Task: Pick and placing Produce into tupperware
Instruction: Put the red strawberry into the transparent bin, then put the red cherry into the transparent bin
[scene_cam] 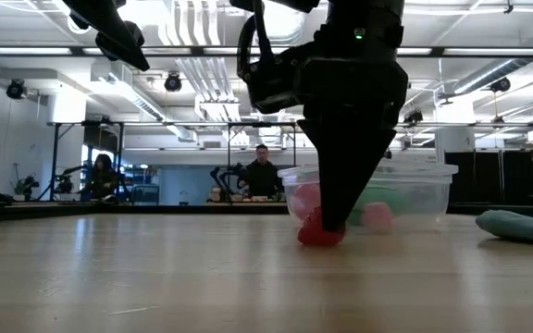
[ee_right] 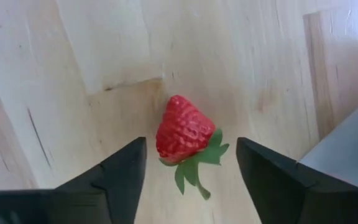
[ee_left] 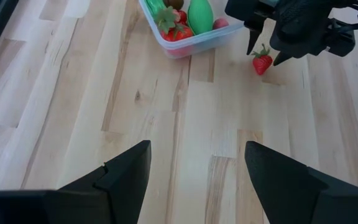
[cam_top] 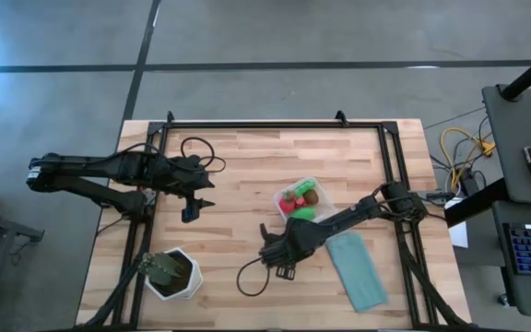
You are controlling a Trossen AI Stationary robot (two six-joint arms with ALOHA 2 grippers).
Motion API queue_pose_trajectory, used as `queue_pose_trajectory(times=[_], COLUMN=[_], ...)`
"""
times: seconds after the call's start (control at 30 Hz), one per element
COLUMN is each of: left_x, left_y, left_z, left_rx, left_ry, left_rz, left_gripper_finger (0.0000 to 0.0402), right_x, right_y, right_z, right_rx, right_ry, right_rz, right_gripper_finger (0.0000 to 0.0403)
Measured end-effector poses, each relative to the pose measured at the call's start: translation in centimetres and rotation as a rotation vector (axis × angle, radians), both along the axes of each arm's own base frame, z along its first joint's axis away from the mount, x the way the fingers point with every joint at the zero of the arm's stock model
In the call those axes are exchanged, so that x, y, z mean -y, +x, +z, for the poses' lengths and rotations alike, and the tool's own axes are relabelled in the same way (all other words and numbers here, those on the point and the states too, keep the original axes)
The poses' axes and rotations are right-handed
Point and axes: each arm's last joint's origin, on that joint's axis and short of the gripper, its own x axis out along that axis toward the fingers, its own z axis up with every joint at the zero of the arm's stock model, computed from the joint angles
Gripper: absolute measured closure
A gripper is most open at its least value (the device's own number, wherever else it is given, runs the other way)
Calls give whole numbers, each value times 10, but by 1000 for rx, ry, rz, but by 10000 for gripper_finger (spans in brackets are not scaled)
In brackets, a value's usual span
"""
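**Strawberry on counter, right gripper straddling it**

- Strawberry (ee_right: 184, 138): small, red, dimpled skin, green leafy cap. Lies on the counter (cam_top: 247, 175) just lower left of the tub in the high view, between the right gripper's fingers, with a gap on either side.
- Tub (cam_top: 303, 199): clear plastic, squarish, rounded corners, lid off. Centre right of the high view. Holds a glossy green elongated piece (ee_left: 199, 16), red pieces and a brown oval (cam_top: 311, 196).
- Right gripper (cam_top: 274, 250): dark, fingers spread wide, tips down at the wood; grasping nothing.
- Left gripper (cam_top: 201, 205): left of centre in the high view, over bare wood, well apart from the tub; fingers released and empty.
- Cloth (cam_top: 357, 268): flat teal rectangle, soft, lower right.
- Plant (cam_top: 161, 266): green leaves in a white hexagonal pot (cam_top: 175, 276), lower left.
- Counter: pale butcher-block planks, visible grain, edged by a black metal frame.
- Room: grey floor with dark lines; in the low view, ceiling lights, ducting and two seated people (scene_cam: 263, 172) far behind.
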Motion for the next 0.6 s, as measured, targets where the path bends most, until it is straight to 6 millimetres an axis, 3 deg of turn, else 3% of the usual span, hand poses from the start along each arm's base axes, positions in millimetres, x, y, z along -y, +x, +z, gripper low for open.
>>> queue_pose_trajectory(times=[0.27, 0.6], left_x=[0, 0], left_y=[0, 0], left_z=[0, 0], left_rx=[0, -1], left_ry=[1, 13], left_rz=[-2, -13], left_gripper_finger=[155, 155], right_x=[0, -3], right_y=[2, 7], right_z=[0, 1], right_rx=[22, 61], right_ry=[-1, 21], right_rz=[35, 141], right_gripper_finger=[137, 144])
